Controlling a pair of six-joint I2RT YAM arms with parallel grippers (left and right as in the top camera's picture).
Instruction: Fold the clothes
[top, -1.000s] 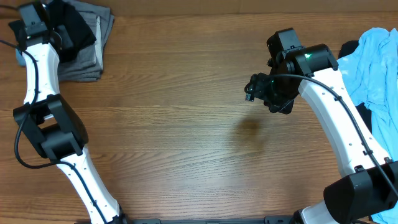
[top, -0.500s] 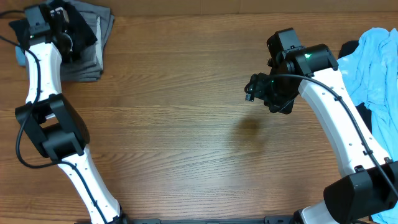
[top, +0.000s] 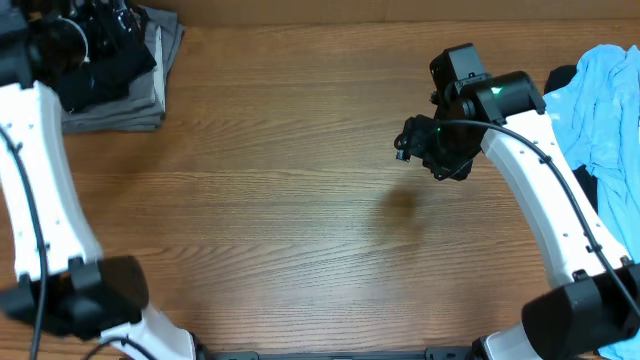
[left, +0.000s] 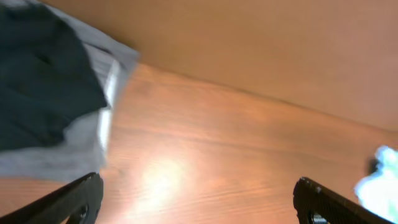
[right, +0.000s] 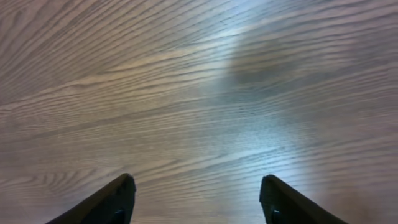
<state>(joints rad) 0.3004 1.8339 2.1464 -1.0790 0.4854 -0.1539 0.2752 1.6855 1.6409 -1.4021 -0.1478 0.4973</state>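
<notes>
A folded black shirt (top: 120, 70) lies on the grey folded garments (top: 150, 100) at the table's far left corner. In the left wrist view the black shirt (left: 37, 81) fills the upper left, on the grey stack (left: 102, 124). My left gripper (top: 105, 28) is raised over that stack and blurred. Seen from the wrist, the left gripper (left: 199, 205) stands wide open with nothing between its fingers. My right gripper (top: 403, 140) hovers over bare wood right of centre. From its own wrist camera the right gripper (right: 196, 199) is open and empty.
A crumpled light blue garment (top: 610, 100) lies at the right edge over dark cloth (top: 562, 78). A bit of the light blue garment (left: 379, 180) shows far right in the left wrist view. The wooden table (top: 280, 200) stretches between the arms.
My left gripper has opened, let go of the black shirt on the grey stack, and the left arm has swung up and left. The right arm has barely moved.
</notes>
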